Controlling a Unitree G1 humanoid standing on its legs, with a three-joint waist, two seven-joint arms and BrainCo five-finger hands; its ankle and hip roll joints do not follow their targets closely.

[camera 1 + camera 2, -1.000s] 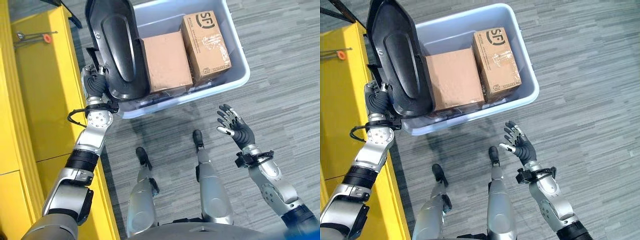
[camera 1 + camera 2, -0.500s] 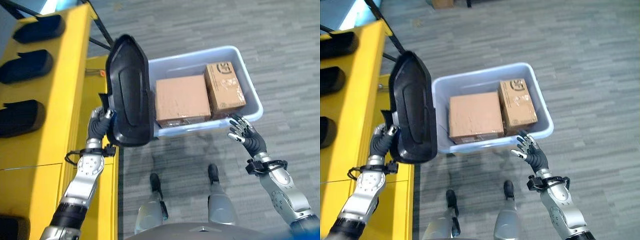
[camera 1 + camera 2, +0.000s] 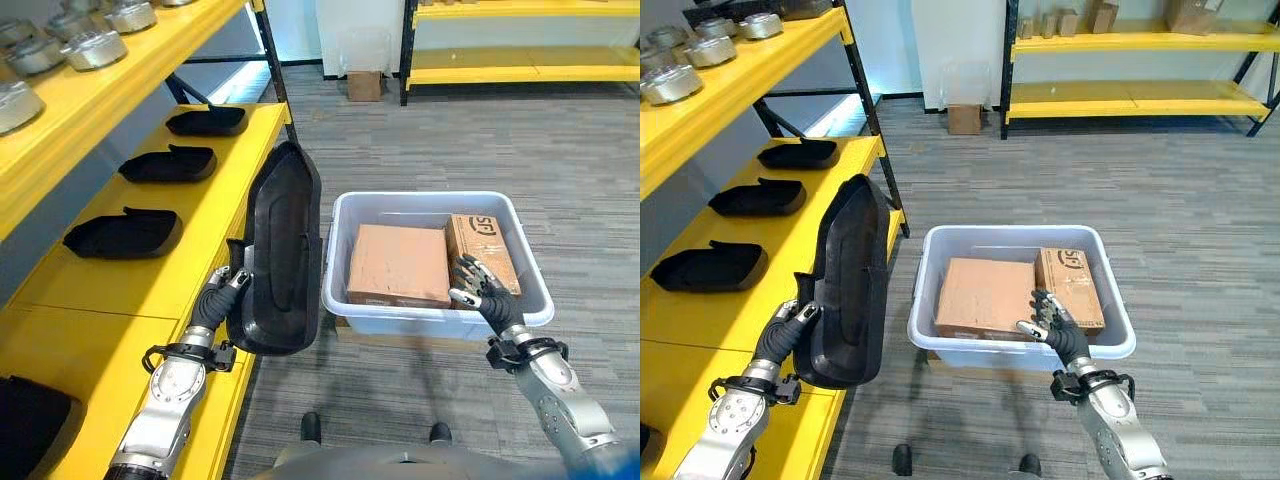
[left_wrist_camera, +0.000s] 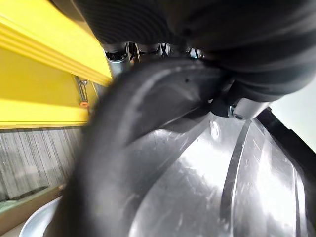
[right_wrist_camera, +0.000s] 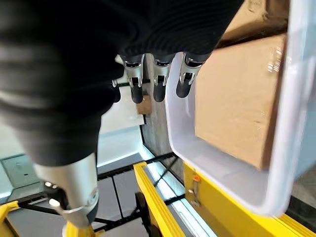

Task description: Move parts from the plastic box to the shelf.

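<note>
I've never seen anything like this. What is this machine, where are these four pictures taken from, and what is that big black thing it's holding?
This is a humanoid robot with two silver arms. Two pictures come from cameras in its head, looking down and ahead; the other two come from cameras on its wrists, very close to the hands.

Its left hand grips a large black moulded part, held upright beside a yellow shelf. Three similar black parts already lie in a row on that shelf. The left wrist view shows the same part from very near.

Its right hand is open, fingers spread, holding nothing, above the near rim of a pale plastic box on the floor. Inside the box are two cardboard boxes.
</note>
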